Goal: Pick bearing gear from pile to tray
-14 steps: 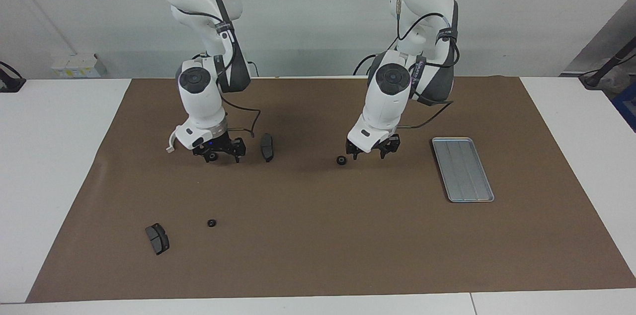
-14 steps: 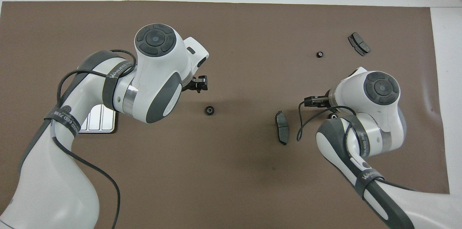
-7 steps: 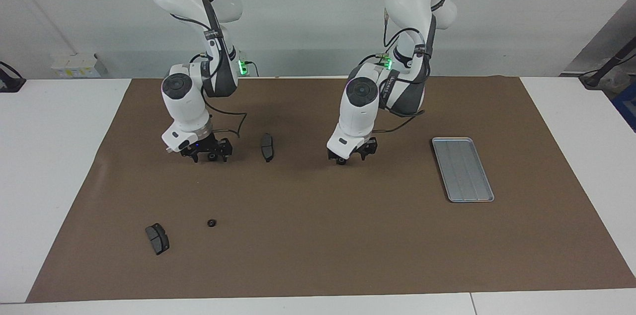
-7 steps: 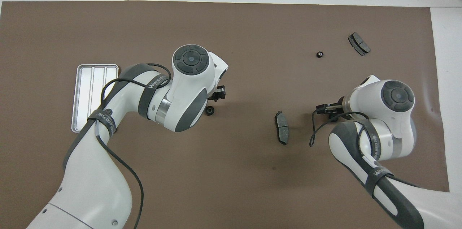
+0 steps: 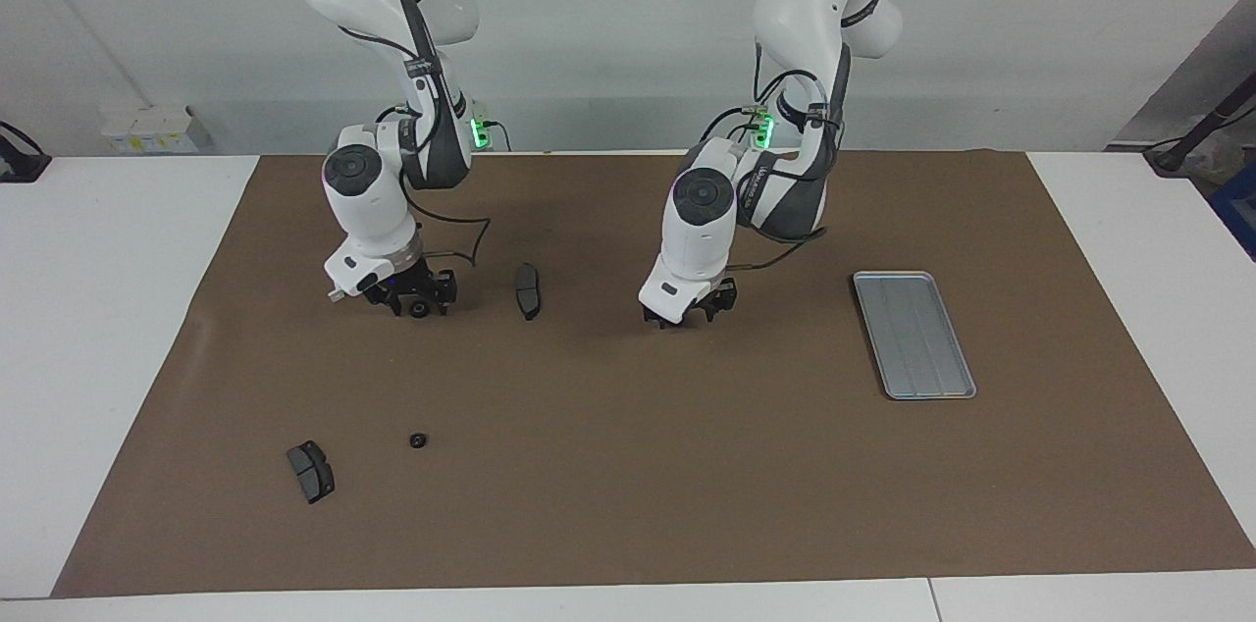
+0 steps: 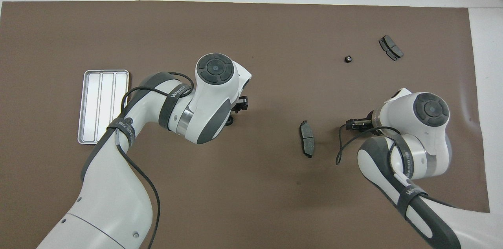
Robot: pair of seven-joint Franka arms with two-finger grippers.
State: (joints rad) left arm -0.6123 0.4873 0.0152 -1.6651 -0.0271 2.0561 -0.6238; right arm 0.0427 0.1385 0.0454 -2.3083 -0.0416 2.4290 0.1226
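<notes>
Low on the brown mat, my left gripper (image 5: 684, 316) (image 6: 237, 107) stands over one small black bearing gear (image 6: 229, 122). Only the gear's edge peeks out from under the hand in the overhead view; the facing view hides it. My right gripper (image 5: 417, 306) (image 6: 358, 125) is down at the mat too, with a second black gear (image 5: 419, 310) showing between its jaws. A third gear (image 5: 418, 440) (image 6: 348, 59) lies loose, farther from the robots. The silver ribbed tray (image 5: 914, 335) (image 6: 103, 106) lies bare toward the left arm's end.
A dark brake pad (image 5: 528, 290) (image 6: 307, 138) lies between the two grippers. A pair of pads (image 5: 311, 471) (image 6: 390, 47) lies beside the loose gear, toward the right arm's end. The tip of a white bracket (image 5: 335, 294) shows beside the right gripper.
The left arm swung toward the right arm's end and lowered its gripper onto the gear it was beside, uncovering the tray in the overhead view. The right gripper shifted slightly and sank lower.
</notes>
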